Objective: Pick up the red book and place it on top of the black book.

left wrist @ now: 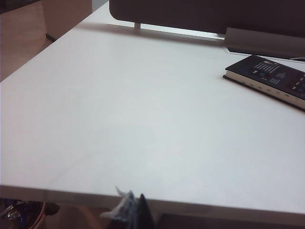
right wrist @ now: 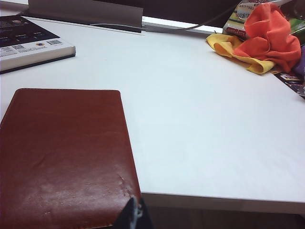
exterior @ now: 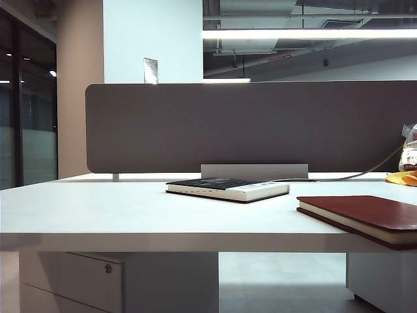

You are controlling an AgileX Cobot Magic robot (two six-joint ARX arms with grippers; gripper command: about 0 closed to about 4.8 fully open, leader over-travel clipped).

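The red book (exterior: 365,218) lies flat at the table's front right, its near corner a little over the front edge. In the right wrist view the red book (right wrist: 64,157) fills the near left. My right gripper (right wrist: 135,212) is shut and empty, its tips just off the book's near corner, back from the table edge. The black book (exterior: 228,188) lies flat mid-table, further back. It also shows as the black book (right wrist: 28,43) and the black book (left wrist: 269,78). My left gripper (left wrist: 133,210) is shut and empty near the table's front edge. Neither gripper shows in the exterior view.
A grey partition (exterior: 247,124) closes the back of the white table (exterior: 98,208), with a grey base block (exterior: 254,171) behind the black book. Orange cloth (right wrist: 269,36), yellow cloth (right wrist: 233,50) and packets lie at the back right corner, with a cable (right wrist: 190,26) nearby.
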